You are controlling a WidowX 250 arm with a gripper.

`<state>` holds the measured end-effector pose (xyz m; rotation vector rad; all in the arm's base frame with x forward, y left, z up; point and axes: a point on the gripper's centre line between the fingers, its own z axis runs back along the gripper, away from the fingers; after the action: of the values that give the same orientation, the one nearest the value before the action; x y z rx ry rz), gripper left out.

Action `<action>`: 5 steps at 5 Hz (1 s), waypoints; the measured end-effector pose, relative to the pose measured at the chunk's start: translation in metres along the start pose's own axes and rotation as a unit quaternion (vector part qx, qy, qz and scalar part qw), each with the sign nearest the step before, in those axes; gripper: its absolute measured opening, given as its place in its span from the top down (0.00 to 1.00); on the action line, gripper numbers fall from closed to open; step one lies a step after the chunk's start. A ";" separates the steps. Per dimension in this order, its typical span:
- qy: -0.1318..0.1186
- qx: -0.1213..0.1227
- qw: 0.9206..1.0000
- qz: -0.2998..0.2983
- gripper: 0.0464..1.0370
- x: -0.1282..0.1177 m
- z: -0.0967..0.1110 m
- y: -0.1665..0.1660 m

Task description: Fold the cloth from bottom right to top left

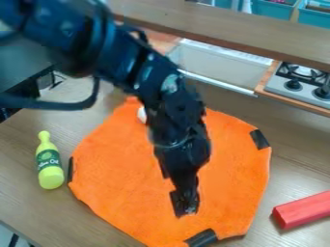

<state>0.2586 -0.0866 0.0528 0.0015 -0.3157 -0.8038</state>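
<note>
Gripper (185, 205) above orange cloth (116, 164), cloth spread on counter (26, 193); cannot tell whether jaws clenched or released; yellow-green bottle (50, 169) beside cloth

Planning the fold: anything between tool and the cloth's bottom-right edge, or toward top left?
Nothing visible between tool and that edge. Toward top left, a small white object shows at the cloth's upper part, beside the arm.

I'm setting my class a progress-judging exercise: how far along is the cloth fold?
Nothing looks done: the orange cloth lies spread out, with dark patches along its edge. In hand: the pincer is at the cloth's lower middle; whether it grips fabric, I can't tell. Left: apparently the whole fold, bottom right to top left.
</note>
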 end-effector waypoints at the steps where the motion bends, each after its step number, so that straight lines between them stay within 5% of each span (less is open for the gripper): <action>1: -0.010 0.005 1.000 -0.004 0.04 -0.007 -0.006 -0.004; 4: -0.081 -0.011 0.996 -0.026 0.04 0.009 -0.025 -0.030; 5: -0.066 -0.007 0.997 -0.037 0.04 0.008 -0.040 -0.039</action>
<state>0.2471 -0.1244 0.0118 -0.0542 -0.4360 -0.8817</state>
